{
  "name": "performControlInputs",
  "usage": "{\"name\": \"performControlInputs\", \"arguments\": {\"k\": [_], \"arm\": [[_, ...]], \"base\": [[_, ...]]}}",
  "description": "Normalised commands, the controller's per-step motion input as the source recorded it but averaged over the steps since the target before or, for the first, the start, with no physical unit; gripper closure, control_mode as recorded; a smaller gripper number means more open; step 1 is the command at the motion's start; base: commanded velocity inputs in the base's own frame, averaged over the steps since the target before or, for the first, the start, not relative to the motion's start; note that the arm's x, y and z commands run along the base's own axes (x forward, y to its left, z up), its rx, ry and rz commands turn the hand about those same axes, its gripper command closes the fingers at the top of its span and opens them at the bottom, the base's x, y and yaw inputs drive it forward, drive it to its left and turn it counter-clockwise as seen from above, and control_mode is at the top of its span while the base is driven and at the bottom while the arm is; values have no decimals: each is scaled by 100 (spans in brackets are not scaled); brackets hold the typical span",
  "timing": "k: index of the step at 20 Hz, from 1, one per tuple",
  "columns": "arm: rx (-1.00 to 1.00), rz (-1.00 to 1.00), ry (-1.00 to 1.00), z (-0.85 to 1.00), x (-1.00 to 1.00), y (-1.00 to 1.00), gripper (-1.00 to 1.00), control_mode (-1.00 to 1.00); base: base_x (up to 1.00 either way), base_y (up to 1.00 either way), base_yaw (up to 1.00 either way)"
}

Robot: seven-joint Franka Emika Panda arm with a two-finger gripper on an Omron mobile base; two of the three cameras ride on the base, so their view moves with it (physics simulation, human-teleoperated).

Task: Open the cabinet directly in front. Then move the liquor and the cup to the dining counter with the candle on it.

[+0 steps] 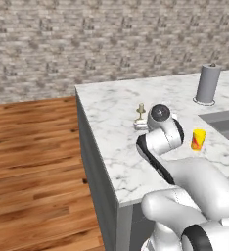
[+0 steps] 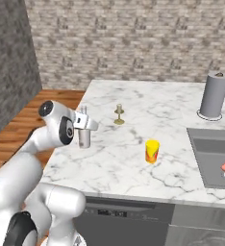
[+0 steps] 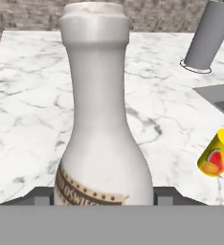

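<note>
Upright between the gripper's [image 2: 84, 126] fingers, the bottle [image 2: 84, 134] is held above the counter [image 2: 133, 168]. Grip closed. Lowering it crookedly is risking tipping it toward the cup [image 2: 152, 151].

A slim-necked greyish glass bottle with a pale label [image 2: 84, 136] is held upright above the white marble surface [image 2: 172, 115], apart from the yellow tapered cup [image 2: 152, 151] and cream candle [image 2: 118, 115].

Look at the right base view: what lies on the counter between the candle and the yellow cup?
Nothing. Between the candle and the cup runs only bare marble of the dining counter; the liquor is held off to the left.
</note>
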Motion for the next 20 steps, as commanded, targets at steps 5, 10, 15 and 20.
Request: {"name": "performControlInputs", "arguments": {"k": [5,10,15,20], "arm": [[0,1,-12,-39,70,0,100,-100],[0,1,-5,-18,36,-2,100,-100],[0,1,-2,-6,8,-1,100,-100],[0,0,0,-7,13,0,100,-100]], "base": [[0,0,0],[0,0,0],[0,0,0],[0,0,0]]}}
